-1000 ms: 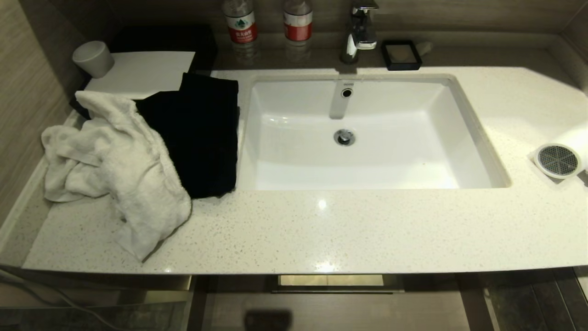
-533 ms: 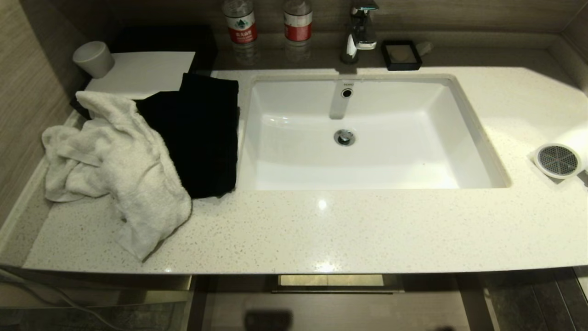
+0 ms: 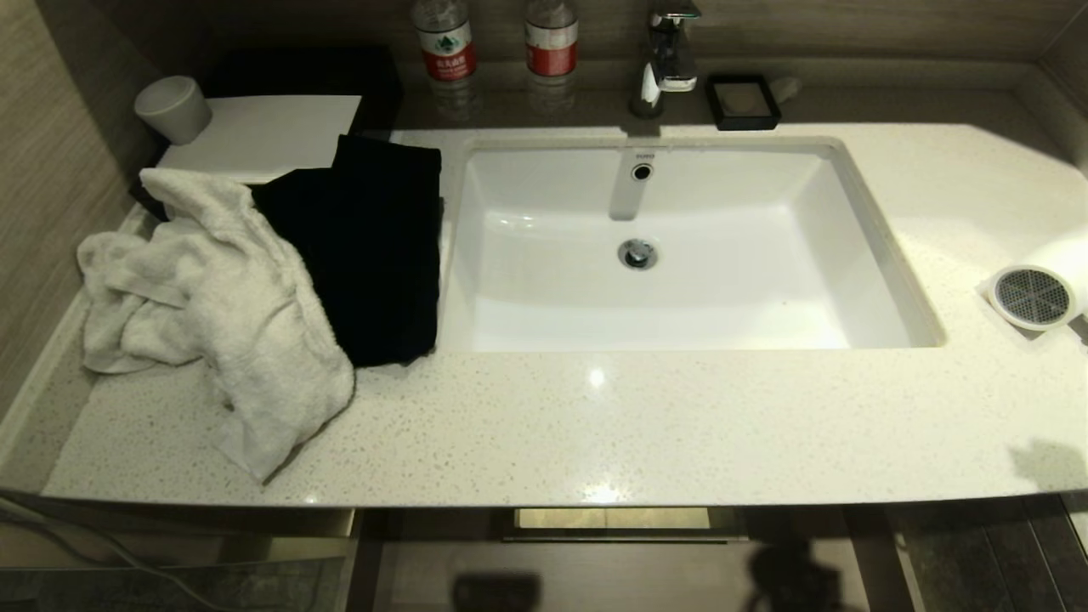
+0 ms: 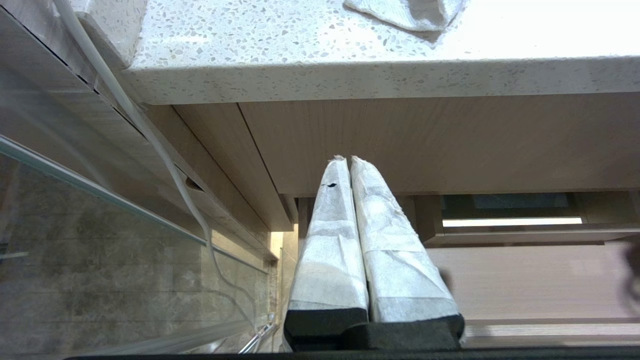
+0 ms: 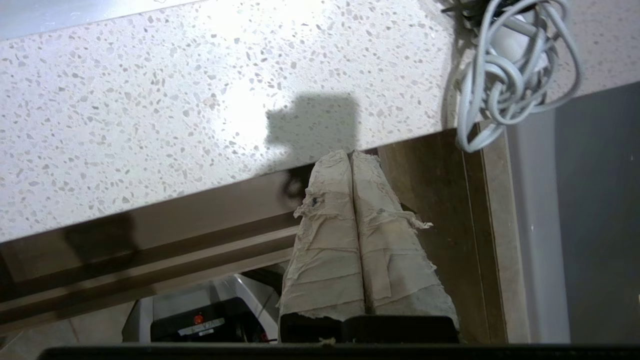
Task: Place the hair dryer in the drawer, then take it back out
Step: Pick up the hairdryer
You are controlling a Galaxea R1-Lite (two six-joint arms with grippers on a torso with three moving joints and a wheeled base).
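The hair dryer (image 3: 1039, 289) lies on the countertop (image 3: 646, 425) right of the sink (image 3: 680, 246), grey grille facing the basin, its bundled cord (image 5: 505, 75) hanging over the counter's edge. The right gripper (image 5: 350, 156) has its taped fingers pressed together on nothing, tips at the counter's front edge. The left gripper (image 4: 348, 160), likewise closed and empty, hangs below the counter. Two bottles (image 3: 444, 38) at the back wall carry red-and-white labels (lettering unreadable).

White towel (image 3: 221, 314) beside sink (image 3: 680, 246)
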